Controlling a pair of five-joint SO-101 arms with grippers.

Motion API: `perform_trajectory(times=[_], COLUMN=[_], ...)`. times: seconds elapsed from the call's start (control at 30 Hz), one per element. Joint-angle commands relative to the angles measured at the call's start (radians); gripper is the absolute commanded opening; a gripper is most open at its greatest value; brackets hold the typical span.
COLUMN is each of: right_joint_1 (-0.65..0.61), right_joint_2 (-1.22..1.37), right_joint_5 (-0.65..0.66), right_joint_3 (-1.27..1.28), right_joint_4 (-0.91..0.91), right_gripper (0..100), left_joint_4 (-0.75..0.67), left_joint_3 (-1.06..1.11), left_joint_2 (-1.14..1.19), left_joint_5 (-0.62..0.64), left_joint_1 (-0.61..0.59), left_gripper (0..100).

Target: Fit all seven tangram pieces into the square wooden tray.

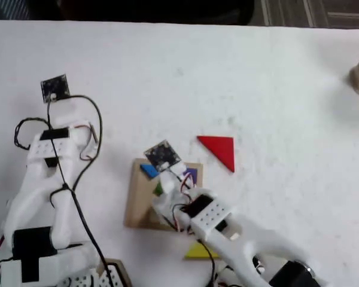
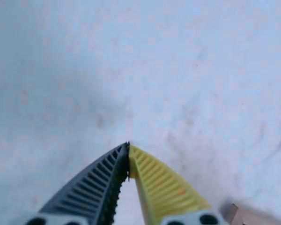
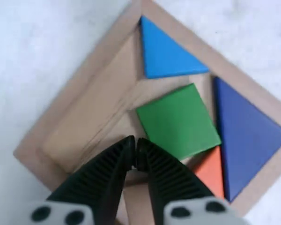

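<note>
The square wooden tray [image 3: 79, 79] lies on the white counter [image 1: 167, 78], directly under the right tool [image 3: 135, 152]. That tool's two black fingers meet at the tips and grip nothing. They hang over the bare wooden floor of the tray. Four pieces lie in the tray. A green square [image 3: 178, 122] sits just beside the tool's tips. A light blue triangle [image 3: 166, 54] fills the corner beyond the square. A dark blue triangle [image 3: 246, 140] lies along the tray's edge on the far side of the square from the tool. A small orange piece [image 3: 210, 171] is wedged between the square and the dark blue triangle, close to one of the tool's fingers.

Outside the tray, a red triangle [image 1: 220, 149] lies flat on the counter, near the tray but apart from it, out past the right tool. A yellow piece [image 1: 200, 251] lies on the counter just off the tray's near edge, partly under the right arm.

The left tool [image 2: 128, 161], with one grey finger and one yellow, is closed on nothing. It hangs over bare counter, well apart from the tray.
</note>
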Motion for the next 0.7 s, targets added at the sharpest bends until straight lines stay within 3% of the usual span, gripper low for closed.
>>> perform_trajectory(times=[0.0, 0.2, 0.5, 0.67], right_joint_1=[0.038, 0.038, 0.056, 0.111], right_joint_2=[0.004, 0.002, -0.242, -0.329], right_joint_5=[-0.012, -0.005, 0.060, 0.060], right_joint_3=[-0.054, -0.087, -0.060, 0.026], right_joint_4=[-0.018, -0.005, 0.213, 0.157], right_gripper=[1.6, 1.6, 1.6, 1.8], left_joint_4=[-0.025, -0.026, -0.049, -0.051], left_joint_3=[-0.055, -0.055, -0.046, -0.046], left_joint_2=[-0.002, -0.002, -0.002, -0.001], left_joint_5=[0.006, 0.005, 0.003, 0.003], left_joint_1=[-0.007, -0.007, -0.007, -0.007], left_gripper=[3, 3, 3, 3])
